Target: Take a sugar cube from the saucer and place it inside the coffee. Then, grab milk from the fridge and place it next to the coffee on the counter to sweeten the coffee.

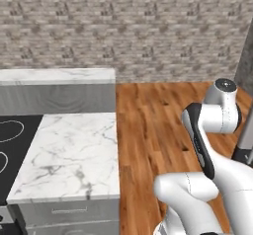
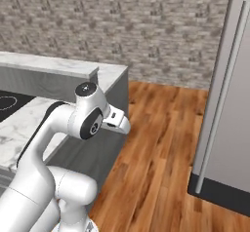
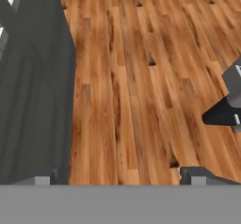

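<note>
One fridge [image 2: 225, 104], one counter [image 1: 74, 155], one stovetop [image 1: 12, 147], one end effector [image 3: 120, 176].

Counter [image 2: 29, 116] left, fridge [image 2: 229, 104] right

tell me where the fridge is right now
The fridge stands at the right edge of the right base view, door shut, across the wooden floor from the counter.

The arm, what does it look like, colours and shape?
The arm is glossy white, built of rounded tubular links with dark grey bands at the joints and a grey round cap on top. The gripper has two small dark grey fingertips.
</note>
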